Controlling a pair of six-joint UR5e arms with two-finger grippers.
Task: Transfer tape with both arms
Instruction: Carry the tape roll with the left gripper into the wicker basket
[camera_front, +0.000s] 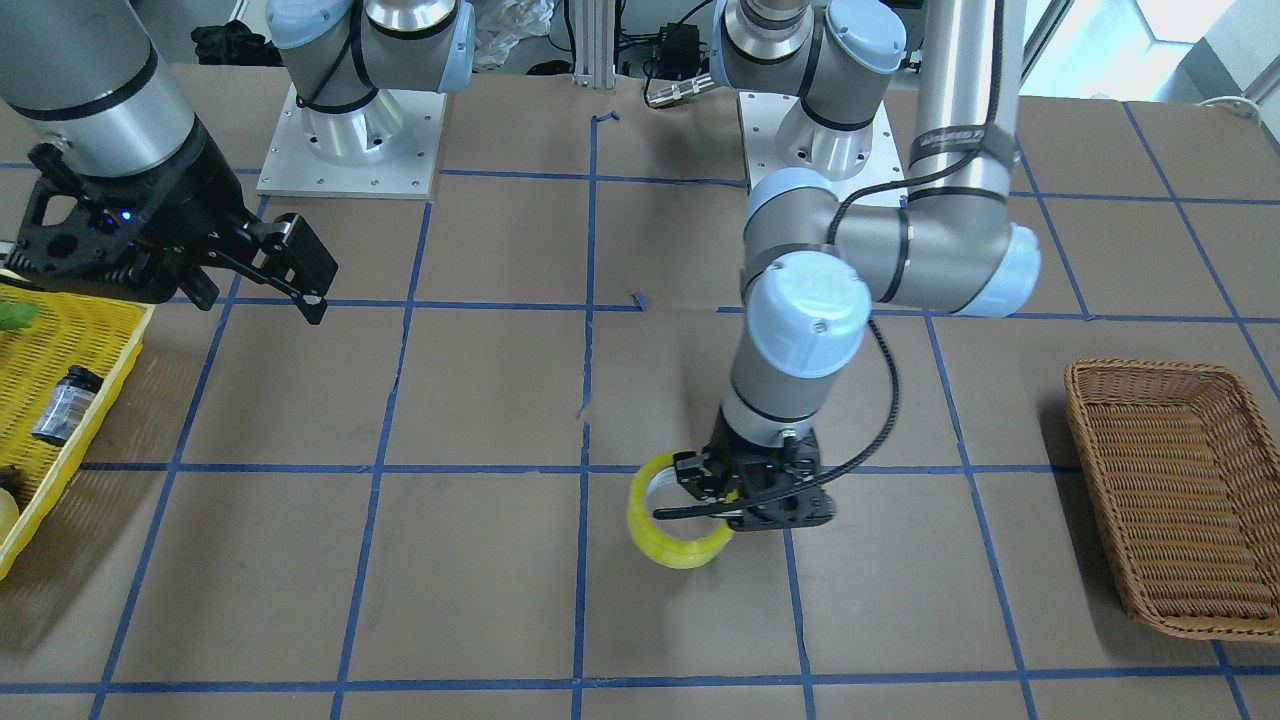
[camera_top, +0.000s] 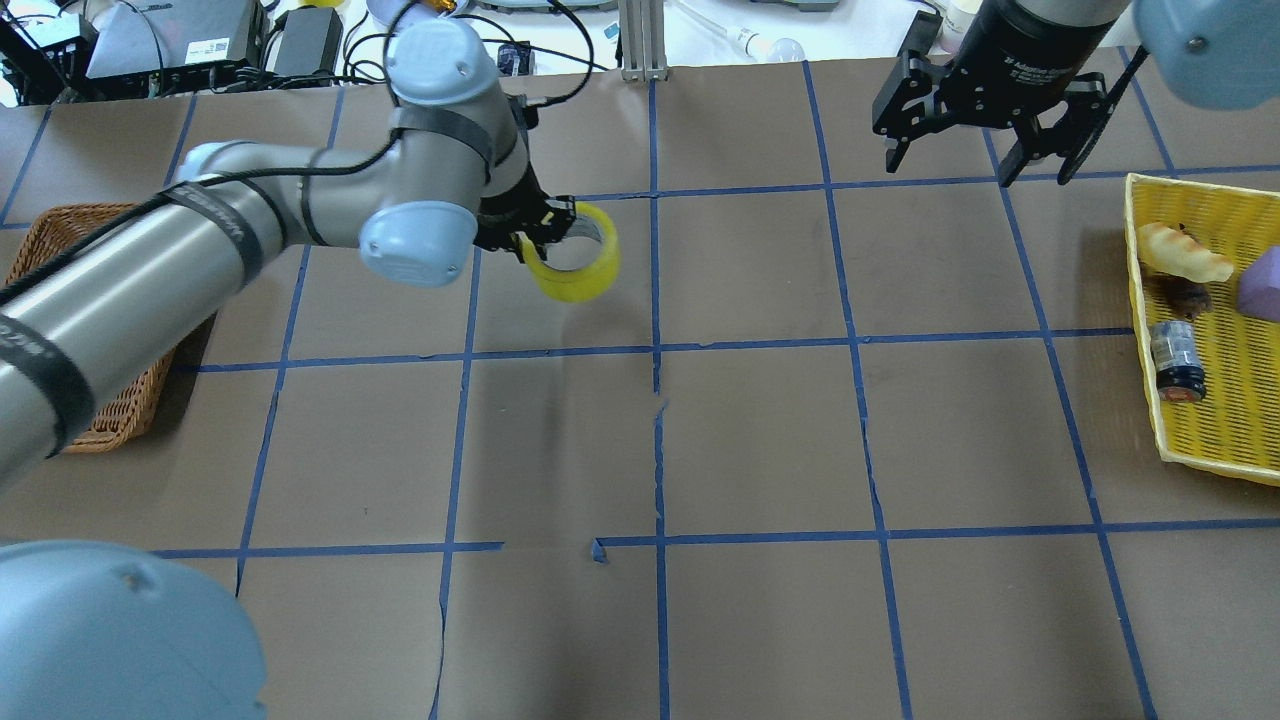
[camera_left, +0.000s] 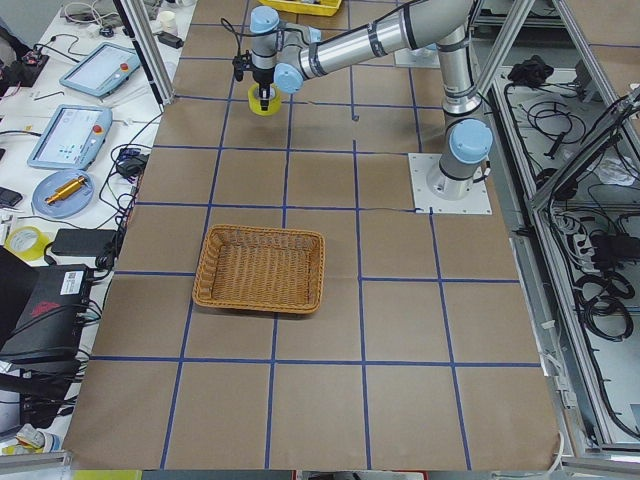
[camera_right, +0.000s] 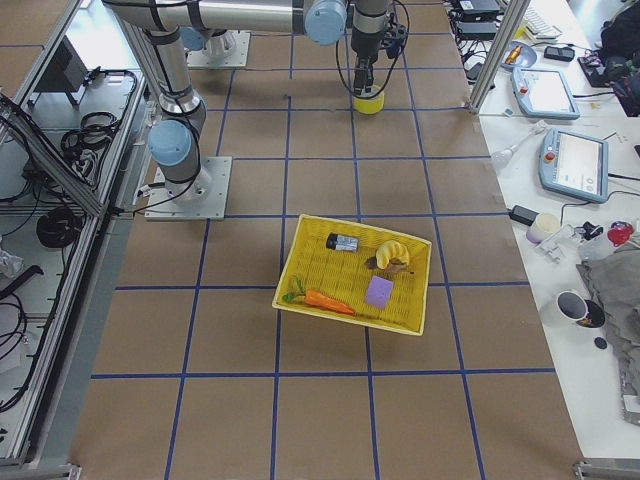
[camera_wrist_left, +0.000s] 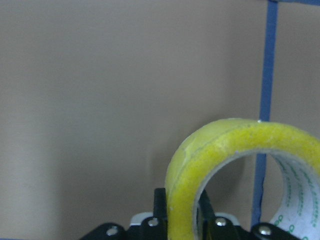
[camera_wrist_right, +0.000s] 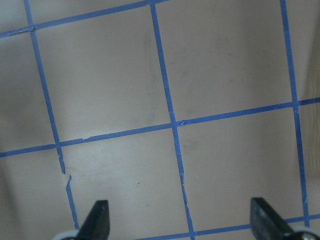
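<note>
The yellow tape roll (camera_top: 580, 272) is held flat in the air left of the table's centre line, far from the robot's base. My left gripper (camera_top: 533, 238) is shut on its wall, one finger inside the ring and one outside. The front view shows the same grip (camera_front: 705, 505) on the tape (camera_front: 672, 537). In the left wrist view the tape (camera_wrist_left: 235, 155) fills the lower right, pinched between the fingertips (camera_wrist_left: 160, 207). The roll does not touch the table. My right gripper (camera_top: 975, 160) hangs open and empty near the yellow tray; its fingers (camera_wrist_right: 97, 220) stand wide apart over bare table.
A wicker basket (camera_top: 100, 330) sits on my left side of the table, also seen in the front view (camera_front: 1180, 490). A yellow mesh tray (camera_top: 1215, 420) on my right side holds a small dark bottle (camera_top: 1175, 360) and toy foods. Blue tape lines grid the brown table.
</note>
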